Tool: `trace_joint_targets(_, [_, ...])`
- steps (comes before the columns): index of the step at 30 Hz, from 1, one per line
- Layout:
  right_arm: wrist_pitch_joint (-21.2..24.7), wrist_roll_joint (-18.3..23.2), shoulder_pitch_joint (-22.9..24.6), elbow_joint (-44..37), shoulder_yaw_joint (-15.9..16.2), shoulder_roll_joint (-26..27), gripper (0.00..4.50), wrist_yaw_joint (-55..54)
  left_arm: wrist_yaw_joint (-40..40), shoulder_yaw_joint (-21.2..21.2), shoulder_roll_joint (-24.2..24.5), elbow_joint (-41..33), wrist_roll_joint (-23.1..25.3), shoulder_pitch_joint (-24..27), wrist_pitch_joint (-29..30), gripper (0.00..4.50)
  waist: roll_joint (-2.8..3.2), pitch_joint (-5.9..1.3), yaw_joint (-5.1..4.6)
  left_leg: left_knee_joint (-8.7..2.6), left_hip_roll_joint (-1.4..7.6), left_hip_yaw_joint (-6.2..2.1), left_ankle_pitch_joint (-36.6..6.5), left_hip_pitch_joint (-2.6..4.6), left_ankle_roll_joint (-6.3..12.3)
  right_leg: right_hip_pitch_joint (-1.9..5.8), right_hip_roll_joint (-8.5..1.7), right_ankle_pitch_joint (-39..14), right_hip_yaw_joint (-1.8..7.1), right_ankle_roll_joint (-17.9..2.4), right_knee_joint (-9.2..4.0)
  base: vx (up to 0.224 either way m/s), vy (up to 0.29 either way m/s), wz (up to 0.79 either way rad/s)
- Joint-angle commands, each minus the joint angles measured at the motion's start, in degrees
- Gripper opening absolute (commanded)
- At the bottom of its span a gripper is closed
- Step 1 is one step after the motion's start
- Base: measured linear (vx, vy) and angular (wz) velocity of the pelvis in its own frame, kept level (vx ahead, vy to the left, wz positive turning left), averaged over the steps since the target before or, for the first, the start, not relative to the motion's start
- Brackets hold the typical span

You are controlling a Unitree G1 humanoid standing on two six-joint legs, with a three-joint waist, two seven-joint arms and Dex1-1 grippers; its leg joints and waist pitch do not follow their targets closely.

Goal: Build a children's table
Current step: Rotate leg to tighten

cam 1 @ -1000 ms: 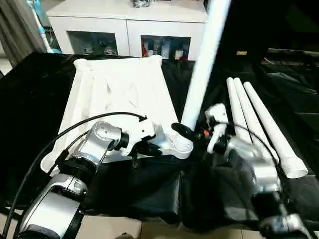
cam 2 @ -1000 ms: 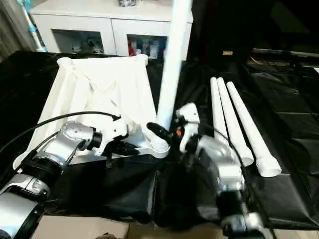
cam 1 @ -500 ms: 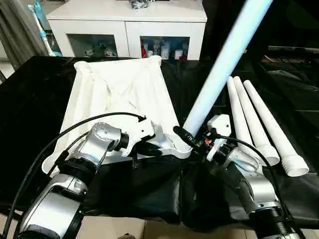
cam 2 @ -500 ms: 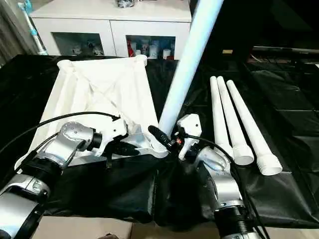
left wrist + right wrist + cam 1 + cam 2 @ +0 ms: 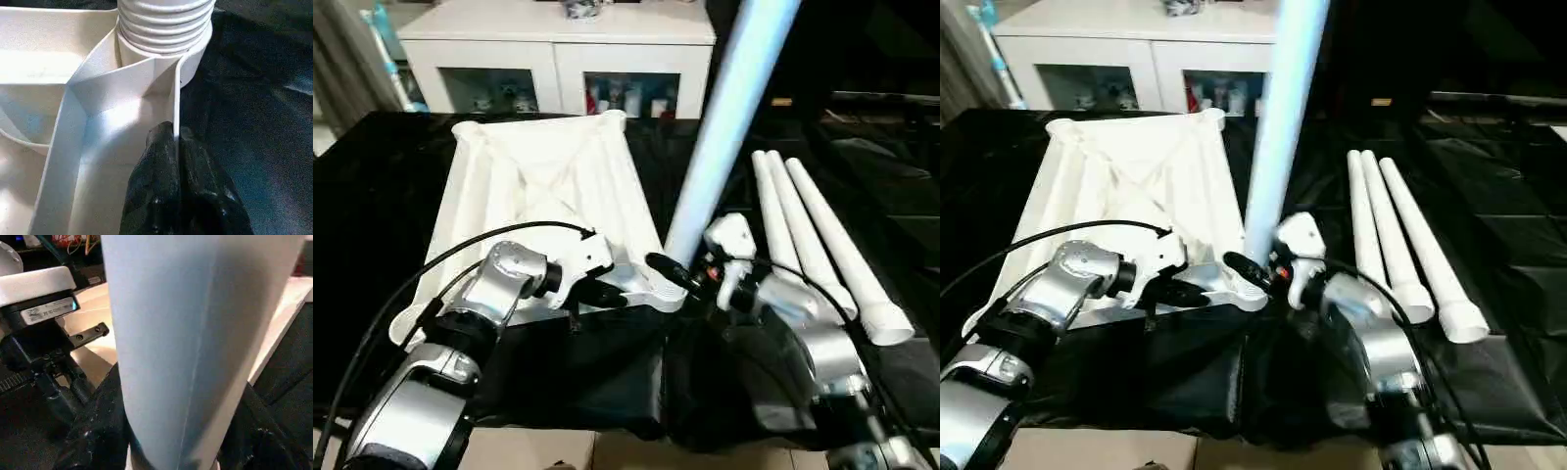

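The white table top (image 5: 533,186) lies upside down on the black cloth, ribs facing up. One white leg (image 5: 729,117) stands in its near right corner socket (image 5: 195,58), leaning slightly right, its threaded end (image 5: 164,22) seated in the socket. My right gripper (image 5: 677,272) is shut on this leg low down, black fingers (image 5: 95,431) on either side of the tube. My left gripper (image 5: 175,134) is shut on the top's thin rim wall just beside that socket. Three more legs (image 5: 808,240) lie side by side to the right.
The white cabinet with glass doors (image 5: 558,54) stands behind the black-draped table (image 5: 372,186). The cloth's front edge hangs over the floor (image 5: 538,446) close to my forearms. A black cable (image 5: 450,255) loops over my left arm.
The held leg has swung from a strong rightward lean to a lesser one in the socket. My right forearm shifted with it. The left gripper stays on the rim.
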Motion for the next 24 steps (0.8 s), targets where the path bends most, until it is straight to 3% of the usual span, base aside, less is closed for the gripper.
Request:
trace_joint_targets(1, [4.82, -2.60, 1.67, 5.49, 3.36, -0.62, 1.85, 0.70, 1.26, 0.61, 0.45, -0.71, 0.07, 0.33, 0.53, 0.00, -0.26, -2.59, -0.12, -5.33, 4.49, -1.95, -16.96, 0.76, 0.71, 1.46, -6.08, -18.79, 3.32, -10.67, -5.16, 0.000, 0.000, 0.00])
trace_joint_targets(9, [6.34, -3.96, 0.74, 7.09, 4.68, -1.19, 1.85, 1.45, 2.36, 0.63, 0.10, -0.34, -0.15, 0.09, 0.45, 0.00, -0.69, -2.53, -0.32, -5.47, 4.51, -2.02, -19.24, 0.97, -0.24, 1.24, -6.09, -21.03, 3.44, -9.87, -5.41, 0.000, 0.000, 0.00])
trace_joint_targets(14, [6.60, -3.66, 1.24, 7.38, 4.56, -1.24, 1.85, 0.96, 2.79, 0.74, 0.11, -0.23, -0.31, 0.16, 0.48, 0.00, -0.62, -2.53, -0.34, -5.48, 4.51, -2.01, -19.51, 0.99, -0.34, 1.18, -6.05, -20.84, 3.46, -9.88, -5.47, 0.000, 0.000, 0.00])
trace_joint_targets(21, [6.14, -3.78, 1.00, 8.39, 2.05, 0.22, 1.85, -2.58, 3.29, 0.99, 0.15, -0.39, -0.49, 0.41, 1.42, 0.00, -0.45, -2.34, -0.49, -5.73, 4.49, -2.20, -21.92, 1.14, -1.16, 1.01, -6.04, -23.42, 3.47, -9.33, -5.68, 0.000, 0.000, 0.00])
trace_joint_targets(24, [4.90, -4.44, -0.91, 11.33, -1.77, 3.49, 1.85, -12.23, 9.23, 2.85, -1.54, 1.49, -0.52, -1.06, 4.10, 0.00, -0.28, -2.22, -0.97, -5.82, 4.27, -2.45, -24.25, 1.33, -2.47, 0.75, -6.08, -27.44, 3.31, -8.61, -5.93, 0.000, 0.000, 0.00])
